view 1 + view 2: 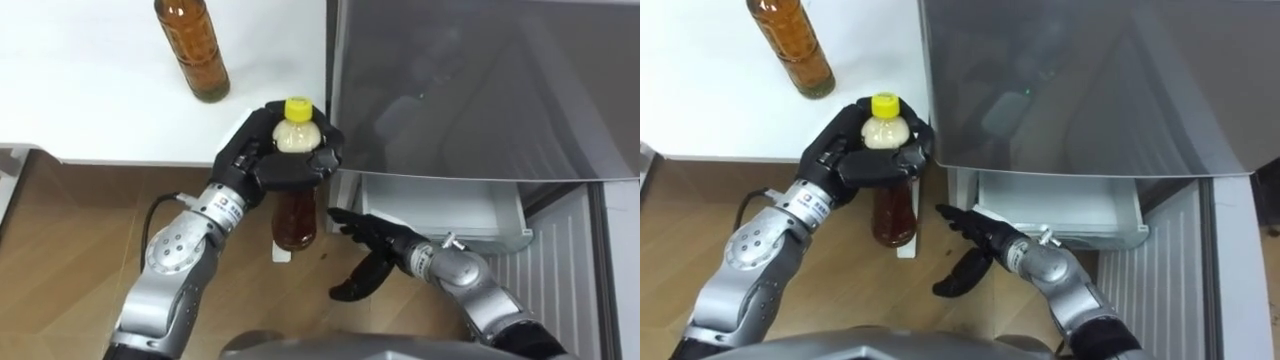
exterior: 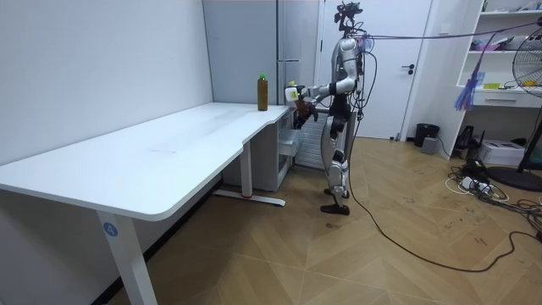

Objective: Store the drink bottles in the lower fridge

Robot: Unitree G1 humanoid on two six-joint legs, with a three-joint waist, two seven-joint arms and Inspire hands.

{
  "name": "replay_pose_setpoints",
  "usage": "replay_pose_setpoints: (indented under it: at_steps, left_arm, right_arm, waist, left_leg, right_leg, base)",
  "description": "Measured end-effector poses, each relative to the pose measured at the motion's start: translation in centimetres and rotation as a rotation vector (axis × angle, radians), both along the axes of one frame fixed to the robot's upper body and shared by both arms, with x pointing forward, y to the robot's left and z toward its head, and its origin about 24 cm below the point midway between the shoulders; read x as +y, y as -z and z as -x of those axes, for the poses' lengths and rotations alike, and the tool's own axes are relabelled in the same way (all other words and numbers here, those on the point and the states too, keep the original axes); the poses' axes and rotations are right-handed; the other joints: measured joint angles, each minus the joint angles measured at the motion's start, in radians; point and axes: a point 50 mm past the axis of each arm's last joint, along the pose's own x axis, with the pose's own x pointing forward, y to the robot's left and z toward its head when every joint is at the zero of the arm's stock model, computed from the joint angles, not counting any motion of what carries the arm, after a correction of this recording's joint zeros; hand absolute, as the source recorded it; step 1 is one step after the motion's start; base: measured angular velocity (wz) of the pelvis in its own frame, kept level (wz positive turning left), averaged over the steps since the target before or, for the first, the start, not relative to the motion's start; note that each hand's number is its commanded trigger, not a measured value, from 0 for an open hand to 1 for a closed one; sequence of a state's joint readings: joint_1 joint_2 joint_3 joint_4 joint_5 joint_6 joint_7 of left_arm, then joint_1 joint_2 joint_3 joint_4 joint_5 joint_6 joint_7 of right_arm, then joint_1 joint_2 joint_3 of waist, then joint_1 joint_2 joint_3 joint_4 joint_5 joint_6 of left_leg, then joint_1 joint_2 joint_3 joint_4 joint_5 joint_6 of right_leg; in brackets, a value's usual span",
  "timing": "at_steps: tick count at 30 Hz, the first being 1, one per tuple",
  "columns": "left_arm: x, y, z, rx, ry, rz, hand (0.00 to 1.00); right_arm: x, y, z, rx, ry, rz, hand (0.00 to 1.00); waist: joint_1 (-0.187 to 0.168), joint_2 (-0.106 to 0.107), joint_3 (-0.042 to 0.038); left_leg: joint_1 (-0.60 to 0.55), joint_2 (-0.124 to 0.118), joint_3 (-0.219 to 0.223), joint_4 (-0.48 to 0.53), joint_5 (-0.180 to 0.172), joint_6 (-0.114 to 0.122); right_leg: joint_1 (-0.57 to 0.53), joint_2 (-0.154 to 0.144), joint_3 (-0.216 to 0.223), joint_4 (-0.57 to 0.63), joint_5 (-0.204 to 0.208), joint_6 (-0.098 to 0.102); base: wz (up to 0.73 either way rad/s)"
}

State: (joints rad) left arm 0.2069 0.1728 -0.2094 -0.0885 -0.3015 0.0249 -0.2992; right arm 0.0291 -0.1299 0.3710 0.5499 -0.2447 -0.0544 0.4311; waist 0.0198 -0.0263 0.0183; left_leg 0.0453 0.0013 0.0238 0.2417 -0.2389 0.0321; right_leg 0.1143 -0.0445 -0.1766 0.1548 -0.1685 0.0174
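Observation:
My left hand is shut on a drink bottle with a yellow cap and reddish-brown liquid. It holds the bottle upright by the neck, just off the white table's corner and over the wooden floor. My right hand is open below and to the right of the bottle, fingers spread, touching nothing. A second bottle of amber drink stands on the table at the back left. The grey fridge is on the right, and its white lower drawer stands pulled out. In the room view I stand at the table's far end beside the fridge.
The table's edge and corner lie right behind the held bottle. The fridge's grey upper door overhangs the drawer. A ribbed grey panel runs along the lower right. Wooden floor shows beneath my arms.

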Motion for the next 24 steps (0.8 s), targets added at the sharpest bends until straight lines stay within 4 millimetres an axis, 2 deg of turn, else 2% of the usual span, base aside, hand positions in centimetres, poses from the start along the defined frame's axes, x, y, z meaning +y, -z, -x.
replay_pose_setpoints:
  at_steps: [5, 11, 18, 20, 24]
  left_arm:
    - [-0.9, 0.1, 0.3, 0.003, 0.068, 0.014, 1.0]
    - [-1.9, 0.2, 0.6, 0.007, 0.135, 0.028, 1.0]
    - [-3.0, 0.3, 1.1, 0.01, 0.224, 0.046, 1.0]
    - [-3.0, 0.1, 1.1, -0.002, 0.228, 0.048, 1.0]
    - [-2.9, 0.0, 1.1, -0.014, 0.226, 0.047, 1.0]
  right_arm:
    - [0.3, -0.4, -0.2, -0.01, -0.021, -0.019, 0.0]
    - [0.4, -0.7, -0.1, -0.006, -0.043, -0.035, 0.0]
    - [0.7, -1.1, -0.1, 0.012, -0.007, -0.13, 0.0]
    - [0.7, -1.1, -0.2, 0.014, 0.004, -0.141, 0.0]
    - [0.8, -1.2, -0.2, 0.016, 0.01, -0.155, 0.0]
  waist:
    - [-0.011, 0.015, 0.0036]
    - [-0.015, 0.036, -0.0022]
    - [-0.022, 0.031, -0.0007]
    - [-0.029, 0.024, -0.0027]
    - [-0.033, 0.017, 0.001]
  left_leg:
    - [-0.015, -0.001, -0.005, 0.009, 0.0, 0.0]
    - [-0.027, 0.0, -0.005, 0.014, 0.0, 0.0]
    - [-0.017, 0.001, 0.006, 0.014, 0.0, 0.0]
    - [-0.01, 0.001, 0.007, 0.016, 0.0, 0.0]
    - [-0.009, 0.0, 0.017, 0.016, 0.0, 0.0]
  right_leg:
    - [-0.004, 0.001, -0.003, 0.0, 0.0, 0.0]
    - [-0.014, 0.002, -0.002, 0.001, 0.0, 0.0]
    - [-0.013, -0.001, -0.001, 0.014, 0.0, 0.0]
    - [-0.01, -0.002, 0.005, 0.016, 0.0, 0.0]
    - [-0.01, -0.004, 0.01, 0.016, 0.0, 0.0]
  base:
    - [0.07]
    - [0.01]
    - [-0.01]
    - [0.0]
    - [-0.05]
